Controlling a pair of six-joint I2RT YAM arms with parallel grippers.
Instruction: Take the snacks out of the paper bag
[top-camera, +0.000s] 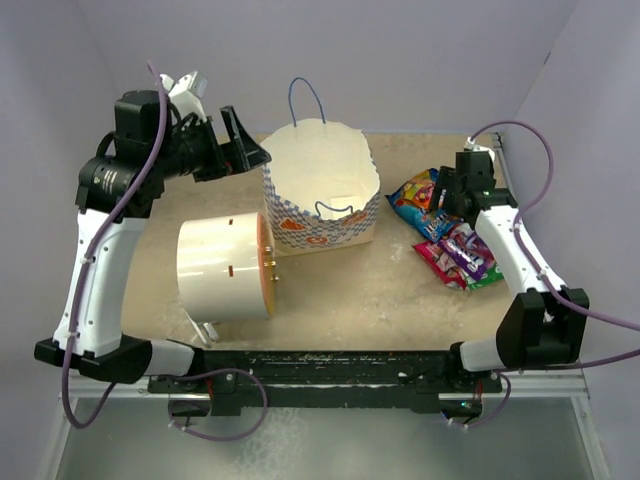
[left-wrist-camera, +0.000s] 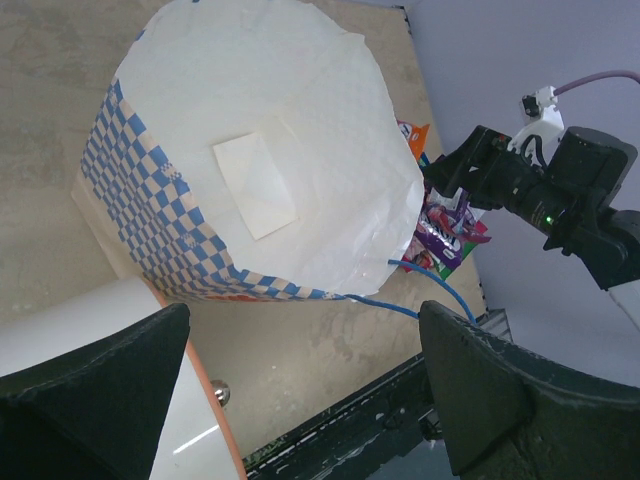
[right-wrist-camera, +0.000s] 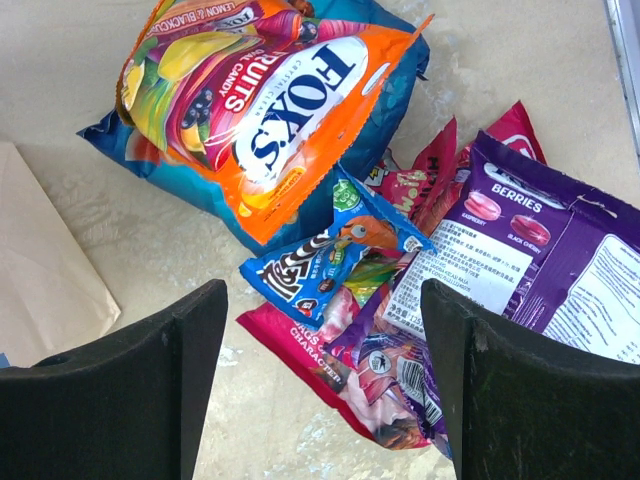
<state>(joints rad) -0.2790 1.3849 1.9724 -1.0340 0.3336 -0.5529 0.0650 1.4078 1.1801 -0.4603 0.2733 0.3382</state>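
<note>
The paper bag stands upright mid-table, blue-checked outside, its open mouth showing only white paper inside. The snacks lie in a heap on the table to its right. In the heap are an orange-and-blue packet, a small blue packet, a purple packet and a pink one. My right gripper hangs open just above the heap, holding nothing. My left gripper is open and empty, raised at the bag's upper left, looking down into it.
A big white cylinder with a tan face lies on its side left of the bag, near my left arm. The bag's blue cord handles stick up at its rim. The table's right edge runs close behind the snack heap.
</note>
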